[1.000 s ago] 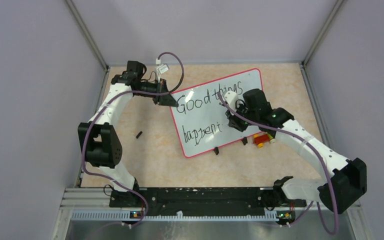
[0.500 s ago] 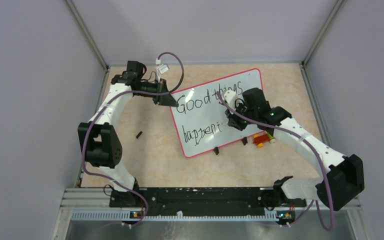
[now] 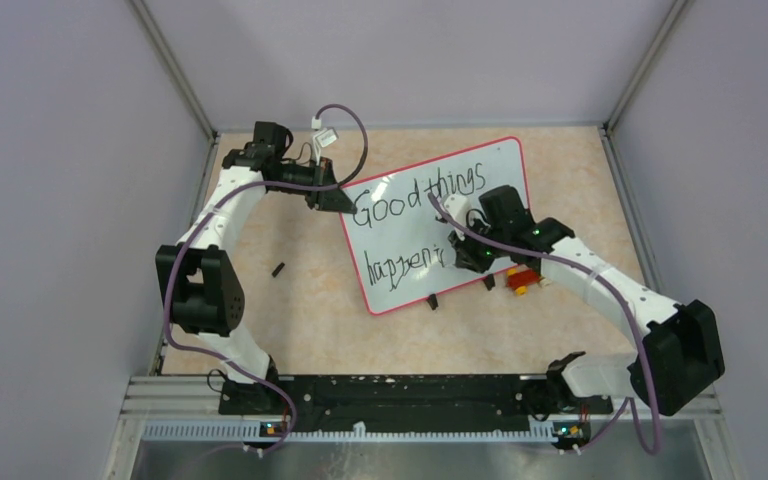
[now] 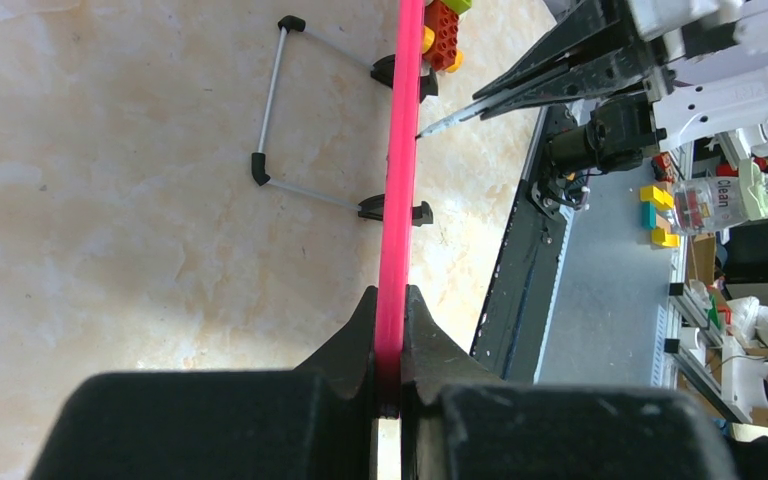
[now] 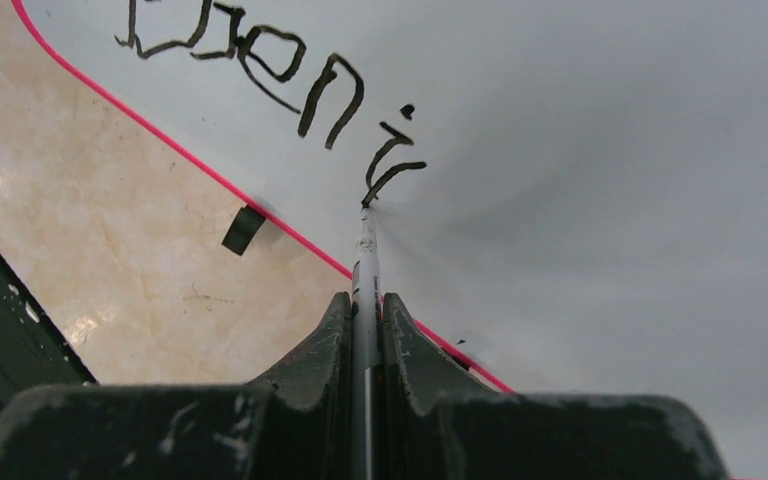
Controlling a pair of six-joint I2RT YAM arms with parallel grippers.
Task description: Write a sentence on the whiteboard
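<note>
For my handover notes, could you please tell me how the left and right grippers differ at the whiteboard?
The left gripper clamps the red frame of the whiteboard; the right gripper clamps a thin marker. The left gripper sits at the board's edge beside "Good"; the right gripper is over the lower line of the sentence, marker tip on the surface by the "i". Both are shut.

White arms (image 3: 225, 205), black joints (image 3: 200, 290), purple cables (image 3: 352, 109).
</note>
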